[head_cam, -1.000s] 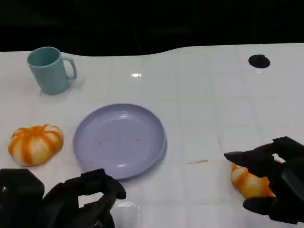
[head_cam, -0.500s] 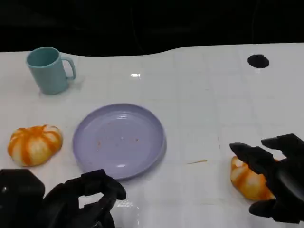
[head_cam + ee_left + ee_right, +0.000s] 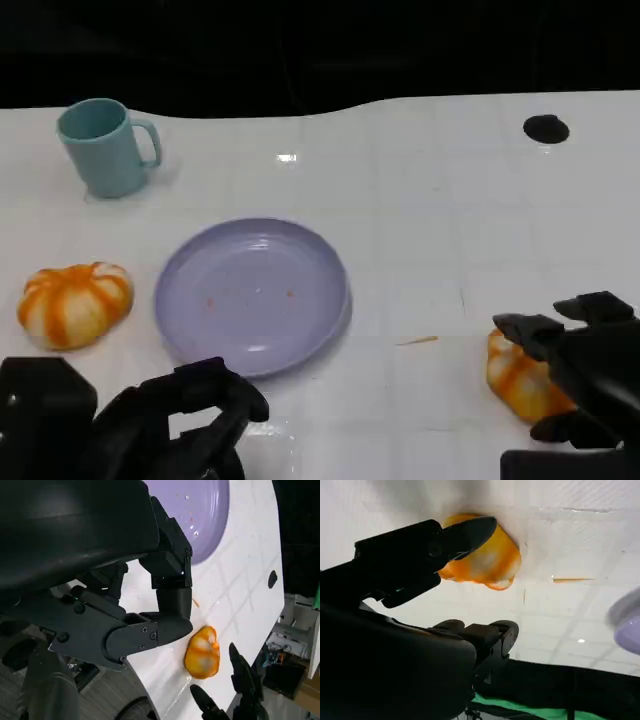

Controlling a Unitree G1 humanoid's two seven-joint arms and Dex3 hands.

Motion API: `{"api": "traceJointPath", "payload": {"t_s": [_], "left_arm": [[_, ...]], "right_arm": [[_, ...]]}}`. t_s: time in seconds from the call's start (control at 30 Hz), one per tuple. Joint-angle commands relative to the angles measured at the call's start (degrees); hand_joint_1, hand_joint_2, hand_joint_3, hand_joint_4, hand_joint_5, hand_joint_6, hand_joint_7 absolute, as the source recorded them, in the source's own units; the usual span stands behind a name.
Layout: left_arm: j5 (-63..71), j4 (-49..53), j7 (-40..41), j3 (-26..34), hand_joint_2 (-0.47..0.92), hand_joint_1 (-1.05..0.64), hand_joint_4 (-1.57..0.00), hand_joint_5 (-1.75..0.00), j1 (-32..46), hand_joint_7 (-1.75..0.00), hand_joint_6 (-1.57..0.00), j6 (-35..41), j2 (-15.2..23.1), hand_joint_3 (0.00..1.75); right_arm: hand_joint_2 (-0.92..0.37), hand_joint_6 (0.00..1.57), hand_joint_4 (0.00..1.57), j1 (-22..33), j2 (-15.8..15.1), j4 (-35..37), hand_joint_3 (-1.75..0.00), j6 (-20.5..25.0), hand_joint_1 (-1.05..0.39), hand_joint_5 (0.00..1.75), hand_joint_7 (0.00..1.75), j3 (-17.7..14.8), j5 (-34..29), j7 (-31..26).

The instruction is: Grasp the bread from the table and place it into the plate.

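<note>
A purple plate (image 3: 252,296) lies at the table's centre left. One orange-and-white bread (image 3: 519,376) sits on the table at the lower right. My right hand (image 3: 585,385) hangs over it with its fingers spread, one fingertip (image 3: 470,532) lying across the bread's (image 3: 492,562) top, the thumb apart from it. A second, rounder orange bread (image 3: 75,303) lies left of the plate. My left hand (image 3: 170,420) rests at the lower left with loosely curled fingers and holds nothing. The left wrist view shows the left hand (image 3: 150,605), the plate (image 3: 210,515) and the right-side bread (image 3: 202,652).
A teal mug (image 3: 105,148) stands at the back left of the white table (image 3: 430,220). A small black spot (image 3: 545,128) marks the back right. The table's far edge meets a dark background.
My right hand has slid slightly down and to the right over the bread, with its fingers still spread. The bread, the plate and my left hand have stayed put.
</note>
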Motion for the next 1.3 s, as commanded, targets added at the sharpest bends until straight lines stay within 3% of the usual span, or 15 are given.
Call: {"api": "traceJointPath", "payload": {"t_s": [0.03, 0.5, 0.57, 0.67, 0.7, 0.8, 0.87, 0.9, 0.97, 1.0, 1.07, 1.13, 1.3], "left_arm": [[-0.2, -0.3, -0.6, 0.4, 0.83, -0.41, -0.71, -1.75, 0.4, -1.36, -0.68, -0.8, 0.5, 0.68], [-0.5, -1.6, 0.1, 0.3, 0.87, -0.43, -0.71, -1.75, 0.9, -1.33, -0.69, 0.3, 0.2, 0.59], [-0.5, -1.7, 0.0, 0.4, 0.87, -0.42, -0.70, -1.75, 0.9, -1.33, -0.69, 0.4, 0.2, 0.58], [-0.7, -1.9, 0.2, 0.5, 0.87, -0.42, -0.70, -1.75, 0.8, -1.33, -0.69, 0.8, 0.0, 0.57], [-0.7, -2.0, 0.2, 0.6, 0.88, -0.42, -0.70, -1.75, 0.8, -1.33, -0.69, 0.8, 0.0, 0.57], [-0.8, -2.2, 0.2, 0.7, 0.88, -0.42, -0.70, -1.75, 0.8, -1.32, -0.69, 1.1, 0.0, 0.56], [-0.8, -2.3, 0.3, 0.8, 0.88, -0.42, -0.70, -1.75, 0.7, -1.32, -0.69, 1.4, 0.0, 0.56], [-0.7, -2.3, 0.3, 0.7, 0.88, -0.42, -0.70, -1.75, 0.7, -1.32, -0.69, 1.5, 0.0, 0.56], [-0.6, -2.5, 0.2, 0.7, 0.89, -0.42, -0.70, -1.75, 0.6, -1.33, -0.69, 1.5, 0.0, 0.56], [-0.6, -2.5, 0.2, 0.6, 0.89, -0.42, -0.70, -1.75, 0.6, -1.33, -0.69, 1.4, 0.0, 0.56], [-0.4, -2.5, 0.2, 0.5, 0.89, -0.42, -0.70, -1.75, 0.5, -1.34, -0.69, 1.4, 0.0, 0.56], [-0.4, -2.6, 0.3, 0.5, 0.89, -0.42, -0.70, -1.75, 0.4, -1.34, -0.69, 1.6, 0.1, 0.55], [-0.2, -3.3, 1.0, 0.3, 0.90, -0.40, -0.70, -1.75, 0.2, -1.36, -0.67, 2.5, -0.1, 0.56]], "right_arm": [[-0.88, 0.34, 0.14, -3.4, -1.4, 5.8, 0.00, 0.9, -0.58, 0.31, 0.01, 1.7, 0.4, -1.1], [-0.92, 0.44, 0.25, -11.0, -0.6, 21.4, -0.09, 3.5, -0.59, 0.21, 0.04, 6.8, 4.0, -6.1], [-0.92, 0.52, 0.34, -11.5, -0.2, 23.0, -0.11, 3.8, -0.57, 0.19, 0.05, 7.3, 4.3, -8.8], [-0.92, 0.79, 0.66, -12.1, 1.1, 26.3, -0.10, 2.1, -0.46, 0.21, 0.09, 6.5, 6.5, -18.0], [-0.92, 0.93, 0.85, -12.2, 1.5, 27.2, -0.08, 0.7, -0.38, 0.34, 0.12, 6.0, 7.7, -21.6], [-0.92, 1.21, 0.87, -12.7, 1.8, 29.8, -0.04, -3.9, -0.21, 1.22, 0.09, 5.3, 10.5, -30.6], [-0.92, 1.35, 0.91, -13.5, 1.7, 32.1, -0.06, -7.8, -0.10, 1.59, 0.14, 5.2, 12.4, -35.3], [-0.91, 1.38, 0.93, -13.8, 1.5, 33.1, -0.09, -9.4, -0.08, 1.67, 0.18, 5.2, 13.1, -37.2], [-0.65, 1.24, 0.95, -14.5, 1.2, 34.3, -0.62, -11.2, -0.06, 1.73, 0.56, 5.6, 13.7, -39.2], [-0.53, 1.02, 0.93, -14.7, 1.1, 34.7, -0.84, -11.7, -0.07, 1.74, 1.08, 5.7, 13.9, -39.8], [-0.47, 0.86, 0.92, -15.4, 1.0, 35.3, -0.96, -12.2, -0.08, 1.74, 1.46, 5.9, 14.0, -40.5], [-0.46, 0.81, 0.92, -15.8, 1.1, 35.8, -1.01, -12.1, -0.08, 1.75, 1.59, 6.1, 14.1, -40.7], [-0.35, 0.81, 0.94, -16.9, 1.3, 36.8, -1.09, -13.0, -0.03, 1.75, 1.58, 6.1, 14.6, -42.5]]}}
